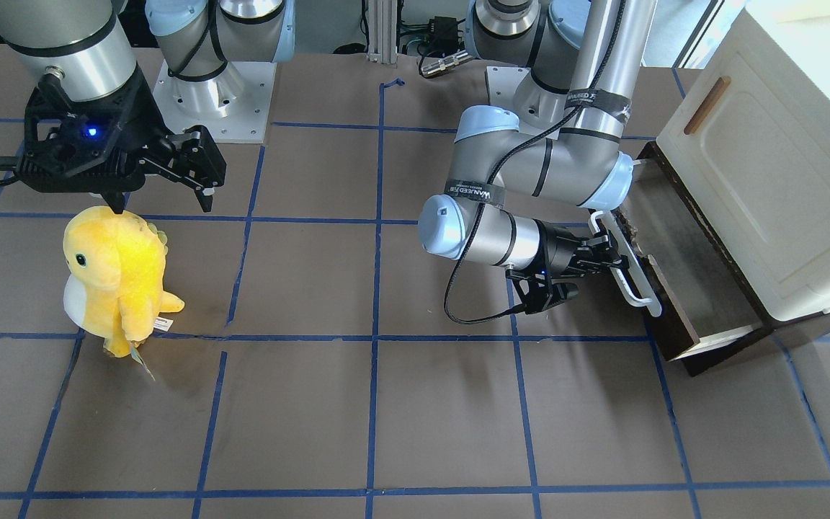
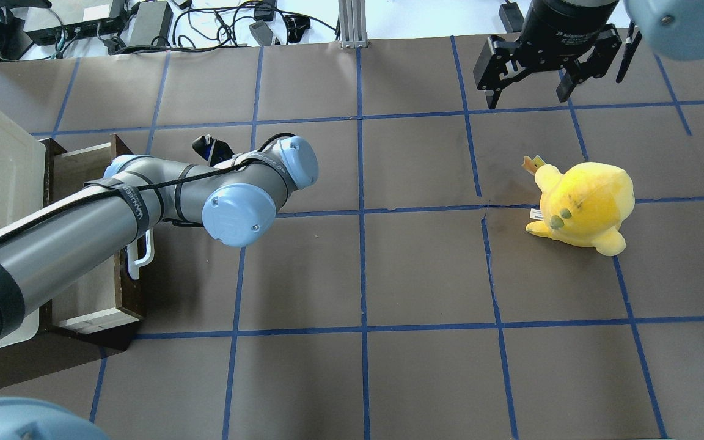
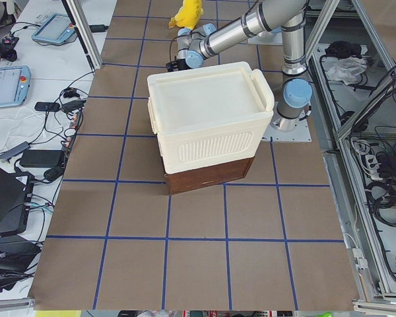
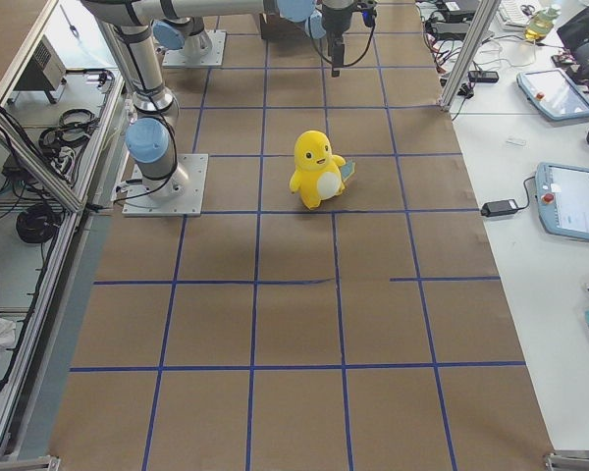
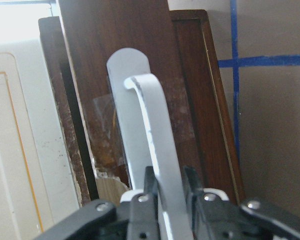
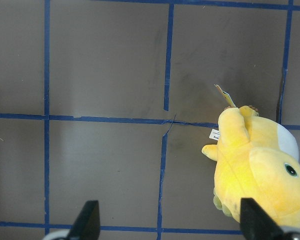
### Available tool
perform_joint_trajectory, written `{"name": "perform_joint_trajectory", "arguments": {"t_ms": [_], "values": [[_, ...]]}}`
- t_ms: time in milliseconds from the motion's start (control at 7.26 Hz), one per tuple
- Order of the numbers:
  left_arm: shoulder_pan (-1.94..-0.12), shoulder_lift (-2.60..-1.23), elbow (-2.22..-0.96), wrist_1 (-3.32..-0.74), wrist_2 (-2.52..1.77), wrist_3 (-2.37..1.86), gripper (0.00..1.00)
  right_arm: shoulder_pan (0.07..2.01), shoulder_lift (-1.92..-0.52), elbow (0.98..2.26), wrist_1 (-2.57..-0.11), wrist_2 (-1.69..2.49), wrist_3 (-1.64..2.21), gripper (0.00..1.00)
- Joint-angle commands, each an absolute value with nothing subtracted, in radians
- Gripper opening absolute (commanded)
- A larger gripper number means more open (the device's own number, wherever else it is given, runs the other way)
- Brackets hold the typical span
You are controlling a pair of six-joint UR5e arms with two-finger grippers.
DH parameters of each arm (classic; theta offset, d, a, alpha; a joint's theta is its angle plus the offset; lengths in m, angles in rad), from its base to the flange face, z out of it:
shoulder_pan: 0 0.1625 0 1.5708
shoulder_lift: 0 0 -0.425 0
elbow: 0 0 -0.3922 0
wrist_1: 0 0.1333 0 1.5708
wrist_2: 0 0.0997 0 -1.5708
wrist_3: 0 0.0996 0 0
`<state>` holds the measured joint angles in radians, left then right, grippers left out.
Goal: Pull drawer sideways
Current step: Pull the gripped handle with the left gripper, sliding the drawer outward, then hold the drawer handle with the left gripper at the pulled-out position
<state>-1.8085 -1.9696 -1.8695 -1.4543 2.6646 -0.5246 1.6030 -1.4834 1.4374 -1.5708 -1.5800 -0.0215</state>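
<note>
The drawer (image 1: 689, 277) has a dark brown front, a long white bar handle (image 1: 627, 267) and a grey-brown floor. It stands pulled partly out from under the cream cabinet (image 1: 775, 166). It also shows in the overhead view (image 2: 89, 293). My left gripper (image 1: 606, 256) is shut on the white handle; the left wrist view shows both fingers (image 5: 151, 187) clamped on the bar (image 5: 157, 155). My right gripper (image 1: 199, 176) is open and empty, held above the table just behind a yellow plush toy (image 1: 116, 277).
The yellow plush toy (image 2: 581, 205) stands on the brown mat with blue tape lines, far from the drawer. The cream cabinet (image 3: 208, 119) sits on a dark wooden base at the table's left end. Cables and boxes (image 2: 144, 21) lie beyond the far edge.
</note>
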Motion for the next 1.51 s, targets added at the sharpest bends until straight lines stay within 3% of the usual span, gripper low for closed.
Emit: {"name": "perform_joint_trajectory", "arguments": {"t_ms": [0,1377], "values": [[-1.815,-1.970,-1.868,-1.454,2.665,-0.525,0.23,1.603,-1.483,1.437,-1.571,-1.580,-0.021,1.00],[-1.830,-1.967,-1.855,-1.470,2.648,-0.523,0.23,1.603,-1.483,1.437,-1.571,-1.580,-0.021,1.00]]}}
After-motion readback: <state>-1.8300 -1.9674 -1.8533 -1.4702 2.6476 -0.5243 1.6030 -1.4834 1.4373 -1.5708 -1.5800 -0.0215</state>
